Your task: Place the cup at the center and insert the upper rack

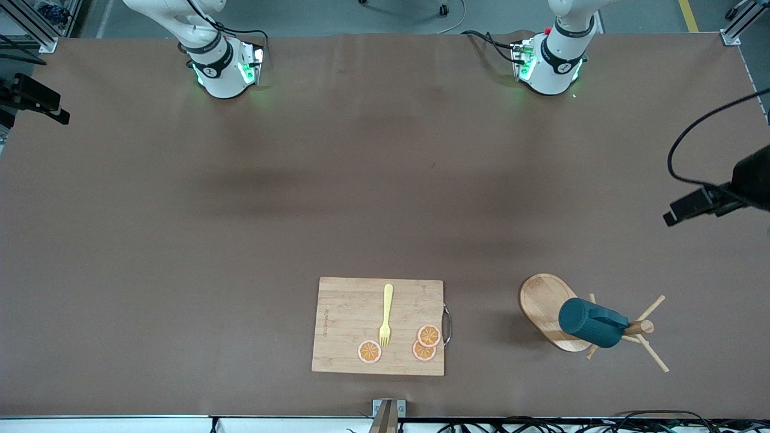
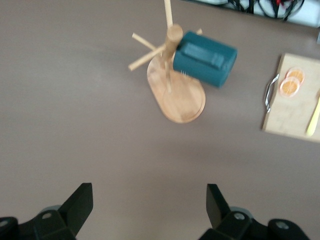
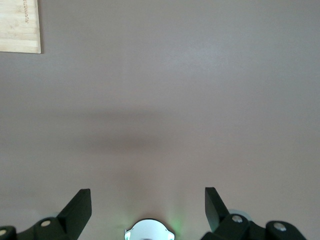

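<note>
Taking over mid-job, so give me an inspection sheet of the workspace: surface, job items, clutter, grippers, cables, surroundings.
Surface: brown table, flat.
Job items: teal cup hangs on a peg of the wooden mug tree, toward the left arm's end.
Clutter: cutting board beside it, carrying a yellow fork and three orange slices.
Grippers: left gripper open, high over bare table short of the tree; right gripper open, over bare table, waiting.
Cables: black cable near the table edge.
Surroundings: two white robot arms at the far table edge, grey floor and metal framing beyond.

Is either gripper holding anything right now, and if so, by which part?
Nothing is held. The left gripper and right gripper are both open and empty; the dark teal mug hangs on the wooden mug tree.
</note>
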